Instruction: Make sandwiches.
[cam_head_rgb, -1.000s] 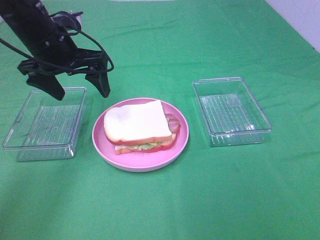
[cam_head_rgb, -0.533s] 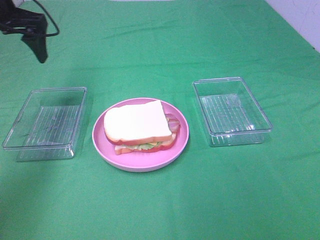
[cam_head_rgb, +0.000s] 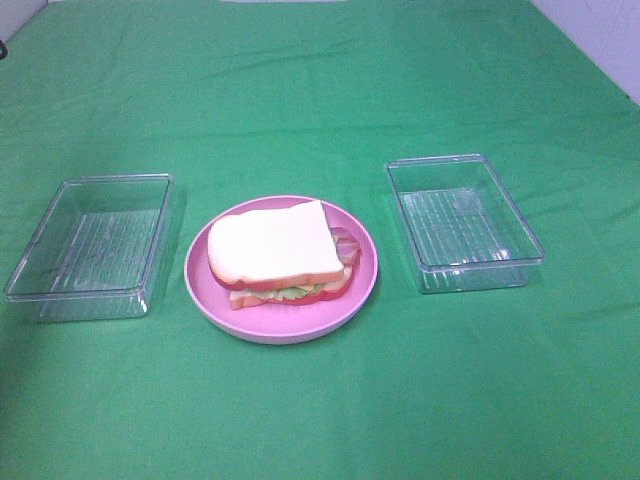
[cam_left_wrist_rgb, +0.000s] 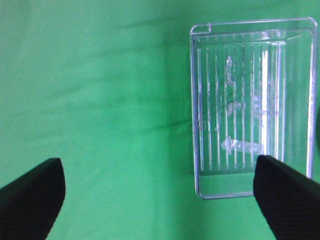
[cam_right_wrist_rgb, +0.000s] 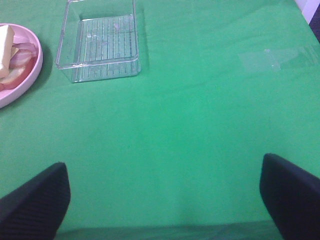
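A stacked sandwich (cam_head_rgb: 278, 252) lies on the round pink plate (cam_head_rgb: 362, 283) in the middle of the exterior view: a white bread slice on top, with lettuce, bacon and a second slice showing below. Its edge also shows in the right wrist view (cam_right_wrist_rgb: 11, 55). No arm shows in the exterior view. My left gripper (cam_left_wrist_rgb: 160, 195) is open and empty, high above the green cloth beside the left clear tray (cam_left_wrist_rgb: 250, 105). My right gripper (cam_right_wrist_rgb: 165, 192) is open and empty above bare cloth, well away from the plate (cam_right_wrist_rgb: 30, 75).
Two clear plastic trays stand on the green cloth, one left of the plate (cam_head_rgb: 90, 240) and one right of it (cam_head_rgb: 462, 220); the right one also shows in the right wrist view (cam_right_wrist_rgb: 100, 40). Both look empty. A pale surface shows beyond the cloth's far right corner (cam_head_rgb: 600, 30).
My left arm has pulled back up and to the left, out of the exterior view. The sandwich, plate and trays have not moved.
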